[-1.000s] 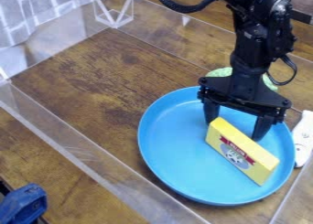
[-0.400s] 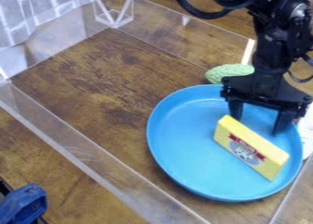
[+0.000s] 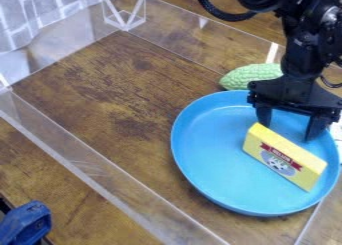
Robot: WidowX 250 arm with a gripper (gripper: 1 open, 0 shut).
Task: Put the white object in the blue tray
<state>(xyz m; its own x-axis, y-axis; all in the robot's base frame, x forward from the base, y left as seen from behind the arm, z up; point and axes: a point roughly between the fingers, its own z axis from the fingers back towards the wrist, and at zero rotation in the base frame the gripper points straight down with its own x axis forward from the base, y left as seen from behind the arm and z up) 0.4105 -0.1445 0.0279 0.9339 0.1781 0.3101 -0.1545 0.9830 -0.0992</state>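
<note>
Shifted rightward since a second ago, the blue tray (image 3: 214,164) still carries only the yellow block (image 3: 285,155), and above it the gripper (image 3: 295,124) stays spread wide and empty, while the white object is now barely in view.

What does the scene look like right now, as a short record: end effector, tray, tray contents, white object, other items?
end effector: open, pointing down over the far right part of the tray, holding nothing
blue tray: round, on the wooden table, near the right edge of view
tray contents: yellow block with red-and-white label, lying flat
white object: barely visible at the right edge of view
other items: green object just behind the tray; clear walls around the table
</note>
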